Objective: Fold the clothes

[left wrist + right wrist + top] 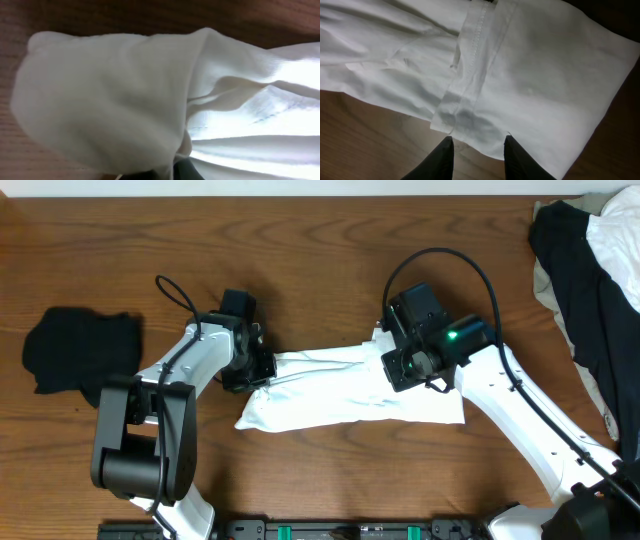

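Brown wood-grain table (320, 240). Plain white short-sleeved cotton T-shirt (350, 395) lies bunched lengthwise between the two grippers. Right gripper (477, 152): black fingers (442, 157) spread apart, stitched hem edge well below their tips. Left gripper (258, 370) at the shirt's opposite end; cloth fills its camera, fingers closed on the shirt.

White T-shirt (345, 390), folded into a rumpled long band, lying across the table's middle

Blk heap (572, 270) R, blk garment (80, 350) L
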Tool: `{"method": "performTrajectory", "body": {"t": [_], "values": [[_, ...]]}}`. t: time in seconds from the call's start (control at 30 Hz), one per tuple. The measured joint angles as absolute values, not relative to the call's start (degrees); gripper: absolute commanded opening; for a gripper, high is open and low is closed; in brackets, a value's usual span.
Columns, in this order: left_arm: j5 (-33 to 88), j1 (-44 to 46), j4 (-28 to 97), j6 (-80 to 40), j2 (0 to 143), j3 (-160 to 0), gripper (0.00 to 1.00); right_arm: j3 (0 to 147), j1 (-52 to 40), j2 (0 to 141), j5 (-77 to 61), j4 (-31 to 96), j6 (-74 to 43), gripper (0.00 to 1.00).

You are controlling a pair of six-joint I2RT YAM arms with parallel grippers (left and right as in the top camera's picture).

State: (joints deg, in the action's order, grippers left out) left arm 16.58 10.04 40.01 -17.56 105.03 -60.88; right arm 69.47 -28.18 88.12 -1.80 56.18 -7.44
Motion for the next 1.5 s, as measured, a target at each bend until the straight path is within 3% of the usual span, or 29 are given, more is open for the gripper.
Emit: {"method": "performTrajectory", "body": {"t": [0.27,0.63,0.83,1.2,1.5], "values": [[12.4,3.9,44.1,-17.5,103.5,-60.6,0.06,69.5,-27.3,88.1,1.4,57.2,-9.2,0.31],[8.1,-14.0,44.6,-16.4,95.5,-60.4,0.06,69.5,-15.3,88.1,5.1,60.8,-11.6,0.31],[15.2,-19.9,50.0,-14.7,95.5,-62.4,0.06,69.5,-9.5,88.1,6.1,62.1,-11.6,0.31],[43.8,-16.9,49.2,-12.2,89.7,-65.0,0.06,69.5,-7.5,88.1,6.5,63.2,-11.6,0.31],[49.0,-3.9,39.3,-18.4,86.4,-65.0,0.06,69.5,-7.5,88.1,6.0,63.4,-11.6,0.32]]}}
